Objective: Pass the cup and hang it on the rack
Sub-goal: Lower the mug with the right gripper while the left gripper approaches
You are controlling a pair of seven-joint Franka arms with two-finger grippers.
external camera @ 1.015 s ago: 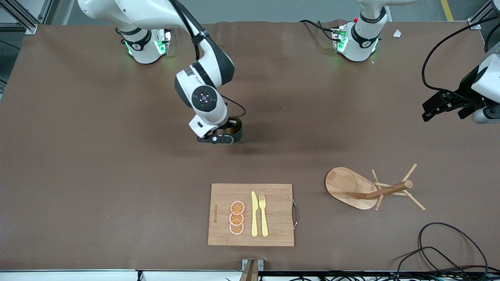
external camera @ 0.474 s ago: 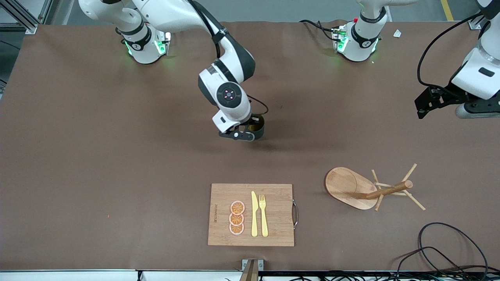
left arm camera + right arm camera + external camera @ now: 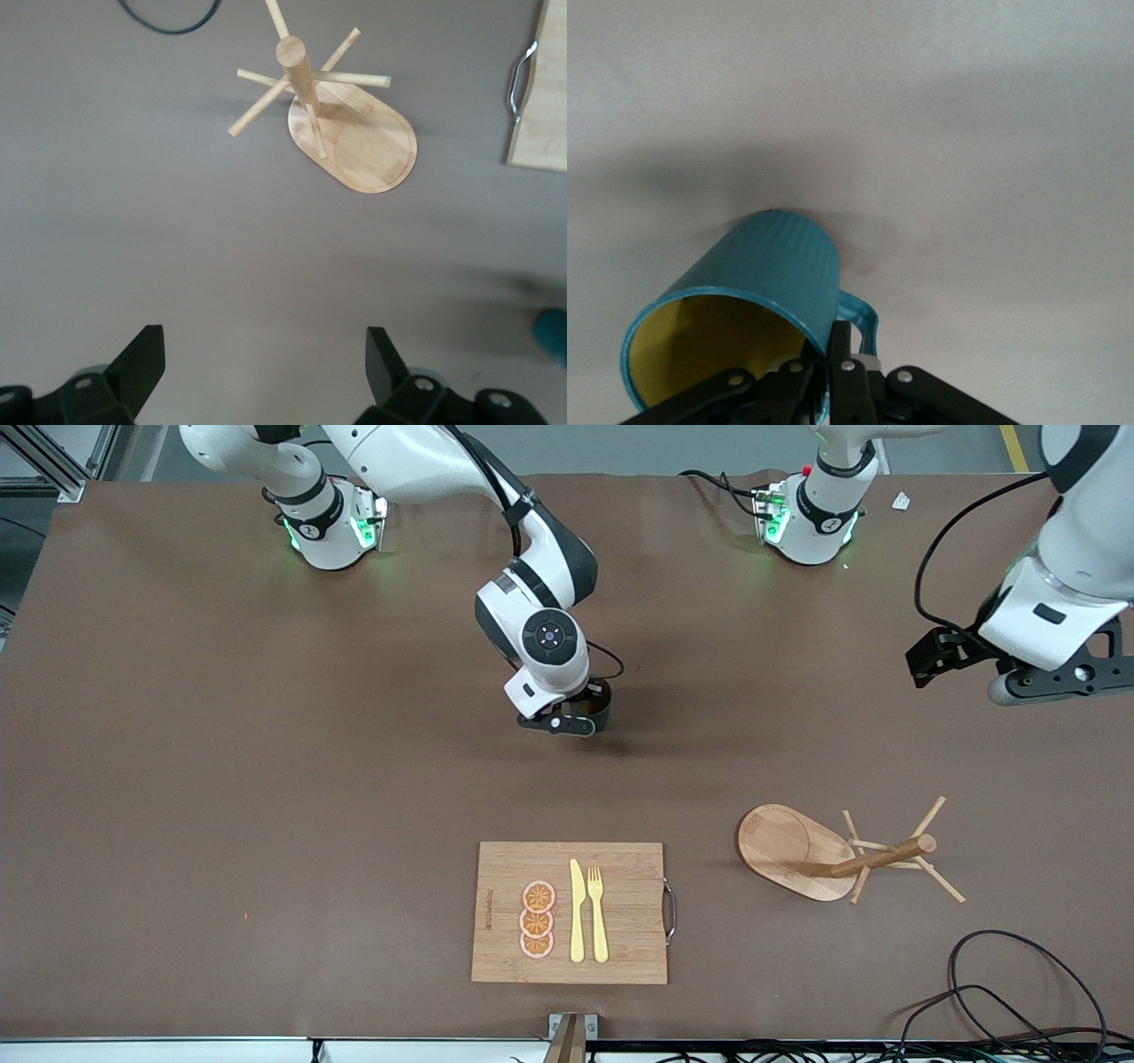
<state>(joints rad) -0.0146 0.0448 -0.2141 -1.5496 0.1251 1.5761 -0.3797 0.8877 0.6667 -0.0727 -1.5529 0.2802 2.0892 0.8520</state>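
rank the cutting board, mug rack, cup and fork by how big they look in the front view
1. cutting board
2. mug rack
3. fork
4. cup, though the right gripper hides much of it, so its place against the fork is unsure.

2 glossy white arms with dark grey joints, black cables, green-lit bases.

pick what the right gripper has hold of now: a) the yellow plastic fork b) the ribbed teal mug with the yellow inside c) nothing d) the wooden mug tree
b: in the right wrist view the right gripper is shut on the rim of the ribbed teal mug with the yellow inside, beside its handle, above the bare brown table.
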